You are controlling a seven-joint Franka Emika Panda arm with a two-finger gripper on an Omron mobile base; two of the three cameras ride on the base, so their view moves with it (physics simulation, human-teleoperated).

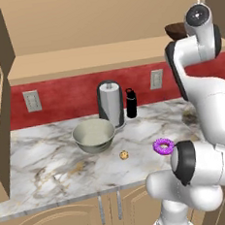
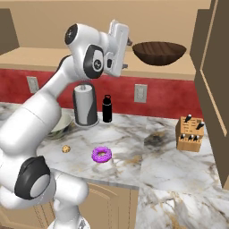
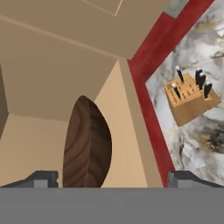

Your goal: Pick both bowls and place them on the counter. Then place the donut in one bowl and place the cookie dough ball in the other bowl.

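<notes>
Left base view, bowl on the table: the deep pale grey-green ceramic bowl [image 1: 93, 134] is sitting on the white-grey marble table [image 1: 51, 164], with the tiny tan speckled cookie dough ball [image 1: 123, 155] and the purple-iced ring donut [image 1: 163, 145] lying near it, each apart from the others.
Left base view, bowl left to fetch: the wide shallow dark brown wooden bowl [image 1: 175, 29] is peeking out from behind the raised arm, up on the tan shelf [image 1: 80, 56].
Right base view, direction: the wooden bowl [image 2: 159, 52] is resting on the shelf just beyond the raised hand, to its right here, level with the claw [image 2: 128, 53], which is pointing toward it.
Right base view, gap: hand and bowl are looking near but apart.
Hand view, claw state: the claw [image 3: 113, 178] is standing released, its dark fingertips [image 3: 41, 178] spread wide with nothing between them.
Hand view, alignment: the wooden bowl [image 3: 86, 144] is lying ahead, nearer the left-hand tip, its rim edge-on to the camera.
Judgement: the coming reach is probably needing a slight shift toward that rim before closing.
</notes>
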